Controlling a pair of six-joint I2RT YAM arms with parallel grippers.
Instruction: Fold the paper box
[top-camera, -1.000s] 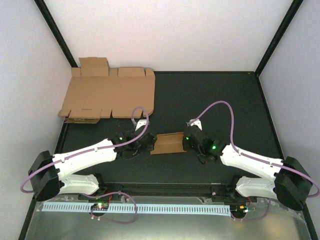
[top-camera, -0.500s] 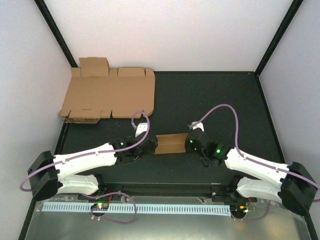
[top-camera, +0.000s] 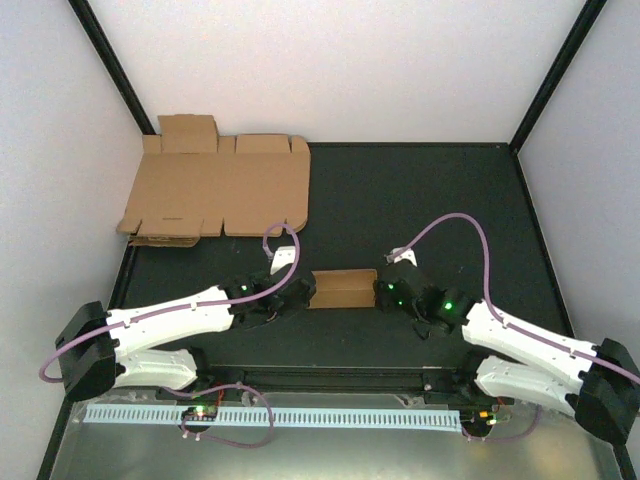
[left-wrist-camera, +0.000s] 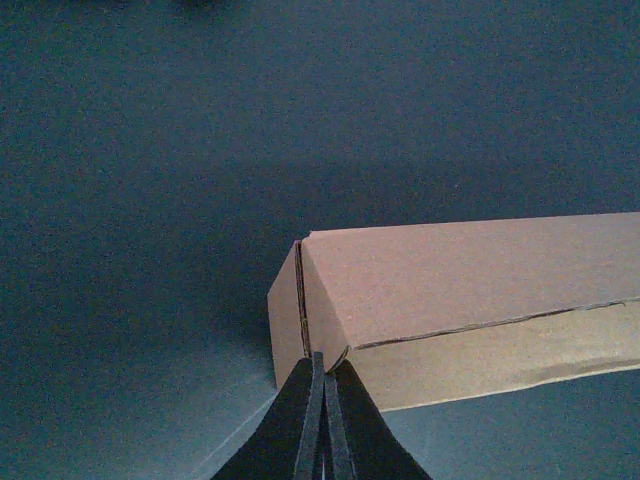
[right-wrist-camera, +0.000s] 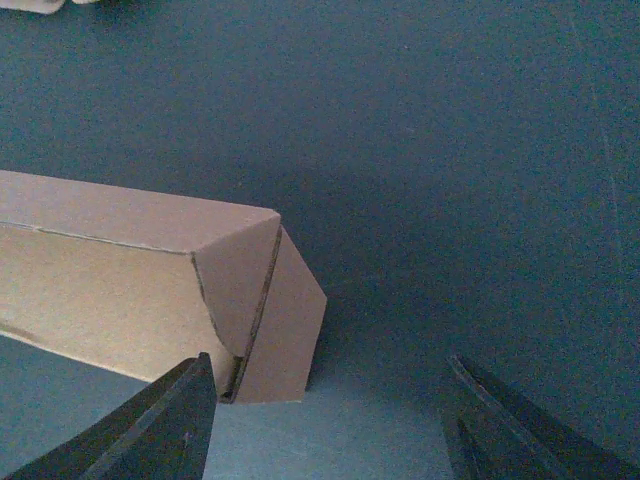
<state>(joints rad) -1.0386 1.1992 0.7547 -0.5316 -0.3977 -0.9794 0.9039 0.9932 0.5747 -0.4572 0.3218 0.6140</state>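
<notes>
A robot lab cell: white walls (top-camera: 350, 60), black frame (top-camera: 110, 65), dark table (top-camera: 420, 190).

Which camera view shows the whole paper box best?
The top external view: it shows the whole paper box, both ends included. The left wrist view shows only its left end; the right wrist view only its right end.

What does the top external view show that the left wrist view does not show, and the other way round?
Only the top external view shows both arms, the right gripper at the right end of the paper box, and the flat cardboard sheet in the far left corner. Only the left wrist view shows the left gripper with its fingers closed together at the box's near corner, and a seam along the box. Both show the box held above the dark table.
</notes>
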